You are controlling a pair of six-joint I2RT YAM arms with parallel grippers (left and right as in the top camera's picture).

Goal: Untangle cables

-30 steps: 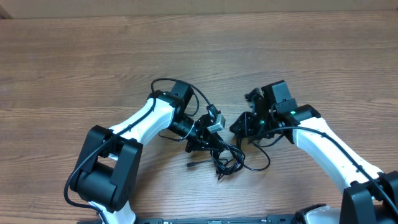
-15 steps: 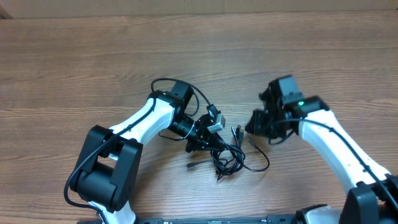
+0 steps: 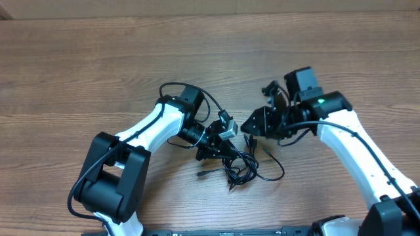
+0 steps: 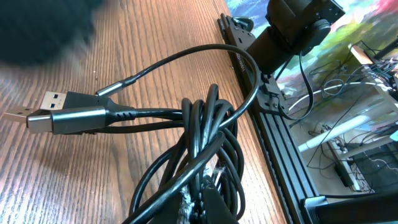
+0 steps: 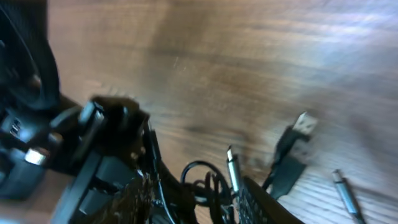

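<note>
The cables (image 3: 240, 165) are thin black cords in a tangled bundle on the wooden table between my two arms. My left gripper (image 3: 218, 149) is shut on the bundle's left side. In the left wrist view the looped cords (image 4: 205, 130) run up out of the fingers (image 4: 205, 202), and two USB plugs (image 4: 53, 115) lie to the left. My right gripper (image 3: 251, 126) is open just above and right of the bundle. In the blurred right wrist view its fingers (image 5: 196, 202) straddle cable loops (image 5: 205, 180) and a silver-tipped plug (image 5: 231, 165).
A loose USB plug (image 5: 300, 126) and a small silver plug (image 5: 344, 191) lie on the table right of the bundle. A plug end (image 3: 203, 174) sticks out to the left. A black rail (image 4: 273, 124) runs along the table's front edge.
My right gripper drew off to the right, then came back left toward the bundle. The left arm and the cables have not moved.
</note>
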